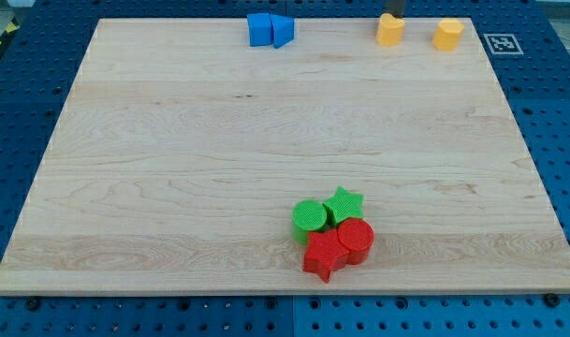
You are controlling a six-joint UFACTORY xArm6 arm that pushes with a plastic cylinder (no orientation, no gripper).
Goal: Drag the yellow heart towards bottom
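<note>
My tip (393, 16), no jaws to report, sits just above the yellow heart (389, 30); I should push straight towards the view's bottom.

One camera looks steeply down from the bottom edge at the whole wooden board (172, 140).

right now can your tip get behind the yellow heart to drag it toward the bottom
Probably yes. My tip already sits at the view's top edge, just above the left yellow block, which I take for the heart. Nothing lies between them, and the other yellow block stands apart to the view's right.
</note>
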